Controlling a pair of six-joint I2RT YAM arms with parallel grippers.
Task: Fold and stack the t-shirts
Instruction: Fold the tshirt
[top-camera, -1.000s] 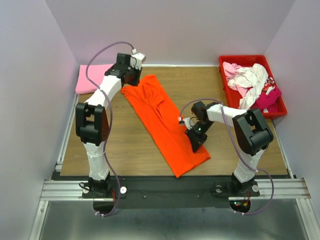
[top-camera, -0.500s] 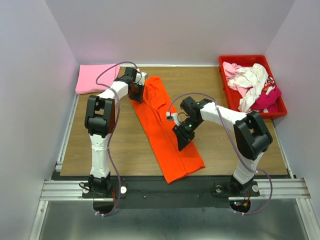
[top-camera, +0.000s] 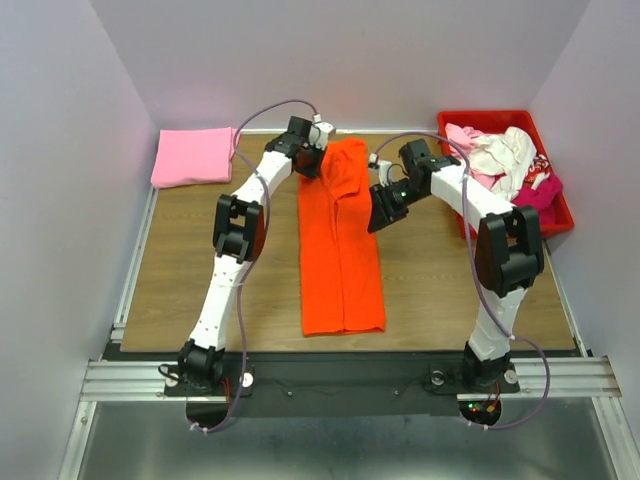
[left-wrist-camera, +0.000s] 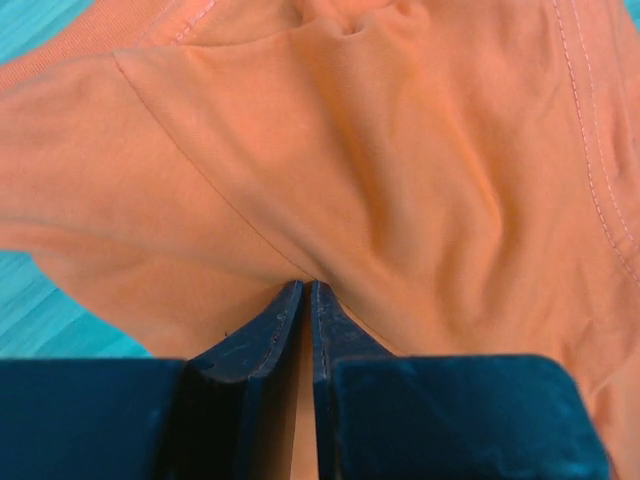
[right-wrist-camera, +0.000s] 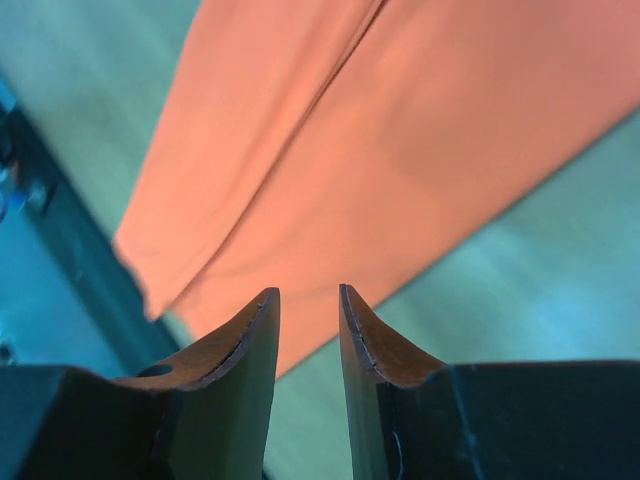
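Done: pink t-shirt (top-camera: 192, 156) lies folded on the worktop (top-camera: 200, 260), well left of the red crate (top-camera: 505, 122).
In progress: orange t-shirt (top-camera: 340, 250), left of the crate, is a long narrow strip; crosswise folds and stacking judged outstanding.
Outstanding: white and magenta t-shirts (top-camera: 505, 160) are heaped inside the crate.
Left hand (left-wrist-camera: 307, 290): only its wrist view shows it pinched onto orange cloth.
Right hand (right-wrist-camera: 308, 300): its wrist view shows it part open, empty, above the strip.

Left arm (top-camera: 218, 295) and right arm (top-camera: 495, 312), white shells, black joints, looping lilac cables (top-camera: 262, 110), dark tapered pincer fingers (left-wrist-camera: 250, 345)
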